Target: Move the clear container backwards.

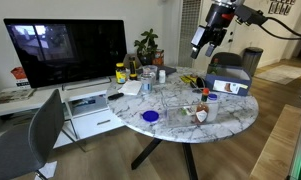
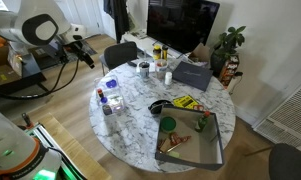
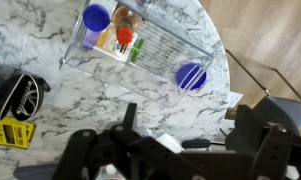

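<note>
1. Worktop (image 1: 236, 116) of round white marble is carrying all the little things.
2. Robot arm (image 1: 245, 13) is reaching in from high up in an exterior view and is hanging well above the worktop.
3. Fingers (image 3: 129, 118) are standing spread wide apart in the wrist view. They are gripping nothing and touching nothing.
4. Flat blue dish (image 1: 150, 116) is lying near the edge of the worktop, right beside the thing that has to move.
5. Clear container (image 1: 212, 98) is standing upright on the worktop, with the small bottles (image 1: 200, 112) inside it. It is looking bluish and white. In the wrist view it is showing near the top edge, far ahead of the fingers.
6. Job is only just beginning, I am guessing. Nothing is being held, and the clear container is sitting untouched with the fingers high over it.
7. Almost everything is waiting to be done. The fingers are needing to come down around the clear container, close on it gently, carry it backwards and set it down upright. The small bottles are standing inside it, so bumping them is looking like the main worry.
</note>
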Motion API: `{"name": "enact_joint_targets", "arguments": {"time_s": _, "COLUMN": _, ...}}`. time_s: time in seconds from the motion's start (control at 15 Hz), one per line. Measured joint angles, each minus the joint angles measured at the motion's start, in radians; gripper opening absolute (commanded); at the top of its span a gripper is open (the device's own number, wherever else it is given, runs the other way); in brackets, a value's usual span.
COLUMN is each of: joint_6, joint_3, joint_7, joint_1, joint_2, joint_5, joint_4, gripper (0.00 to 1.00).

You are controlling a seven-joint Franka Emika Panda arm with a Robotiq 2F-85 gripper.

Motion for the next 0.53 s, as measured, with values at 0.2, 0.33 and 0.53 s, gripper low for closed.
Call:
{"name": "enact_joint_targets", "arguments": {"time_s": 0.2, "joint_6": 0.098, "joint_3": -0.057, "joint_7": -0.181, "joint_1": 0.007, "joint_2": 0.09, "joint_5": -0.037, "joint_4": 0.011, "gripper": 1.0}}
{"name": "enact_joint_targets", "arguments": {"time_s": 0.33, "joint_6": 0.177, "joint_3": -0.108, "joint_7": -0.323, "joint_1": 0.023, "joint_2": 0.175, "joint_5": -0.039, "joint_4": 0.022, "gripper": 1.0}}
{"name": "enact_joint_targets", "arguments": {"time_s": 0.53, "joint_6": 0.247, "joint_3": -0.157, "joint_7": -0.502, "joint_1": 0.047, "joint_2": 0.311, "joint_5": -0.05, "joint_4": 0.062, "gripper": 1.0}}
